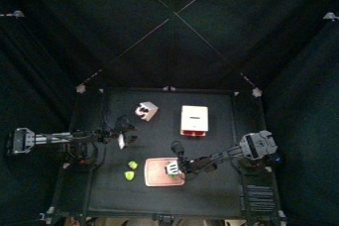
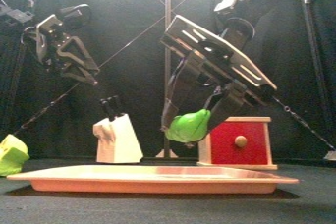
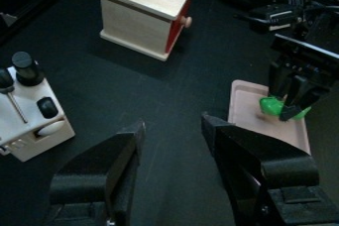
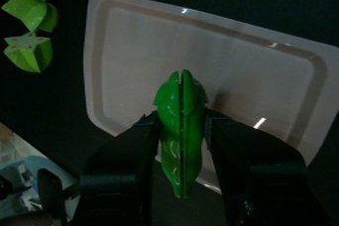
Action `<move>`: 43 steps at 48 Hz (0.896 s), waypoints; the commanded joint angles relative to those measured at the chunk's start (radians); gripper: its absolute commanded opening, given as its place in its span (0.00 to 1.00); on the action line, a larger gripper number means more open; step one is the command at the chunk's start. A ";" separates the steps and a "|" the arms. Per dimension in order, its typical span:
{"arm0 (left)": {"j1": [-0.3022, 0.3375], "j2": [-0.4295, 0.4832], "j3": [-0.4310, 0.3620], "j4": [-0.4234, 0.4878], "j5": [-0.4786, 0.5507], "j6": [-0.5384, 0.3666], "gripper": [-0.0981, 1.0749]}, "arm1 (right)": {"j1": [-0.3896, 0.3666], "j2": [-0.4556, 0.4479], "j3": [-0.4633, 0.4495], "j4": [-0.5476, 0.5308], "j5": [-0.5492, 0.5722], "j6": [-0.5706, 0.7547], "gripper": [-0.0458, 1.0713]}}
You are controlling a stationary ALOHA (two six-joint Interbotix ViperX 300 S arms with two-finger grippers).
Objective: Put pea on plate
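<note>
From the top view we are seeing the whole table: the plate near the front edge, the right claw reaching over it, a white-and-red box behind, a small white stand to the box's left, and two green pieces lying just left of the plate.

The front view is giving us what the top view cannot: the pea is hanging in the air above the plate, not touching it, pinched at the tip of the right claw.

The right wrist view is looking straight down the pea, a long green pod standing between the two jaws, which are parted only as wide as the pod and pressing on its sides. Beneath it the plate is lying bare, and two more green pieces are resting on the table beside the plate's corner.

In the left wrist view, the left claw is hanging released, jaws well apart with nothing between them, off to the table's left side. It is also showing the right claw with the pea over the plate.
</note>
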State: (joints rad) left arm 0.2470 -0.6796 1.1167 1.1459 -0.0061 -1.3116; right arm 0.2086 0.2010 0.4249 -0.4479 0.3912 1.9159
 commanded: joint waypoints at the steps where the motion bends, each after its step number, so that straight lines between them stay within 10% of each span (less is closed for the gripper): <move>1: 0.003 0.000 -0.012 0.002 -0.003 0.000 0.81 | -0.008 -0.008 -0.038 -0.006 -0.005 -0.003 0.53; 43: 0.005 0.000 -0.009 0.000 -0.003 0.000 0.81 | -0.011 0.054 -0.072 -0.005 -0.005 -0.006 0.64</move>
State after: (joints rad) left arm 0.2485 -0.6811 1.1198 1.1459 -0.0061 -1.3131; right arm 0.2025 0.2746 0.3743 -0.4525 0.3896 1.9113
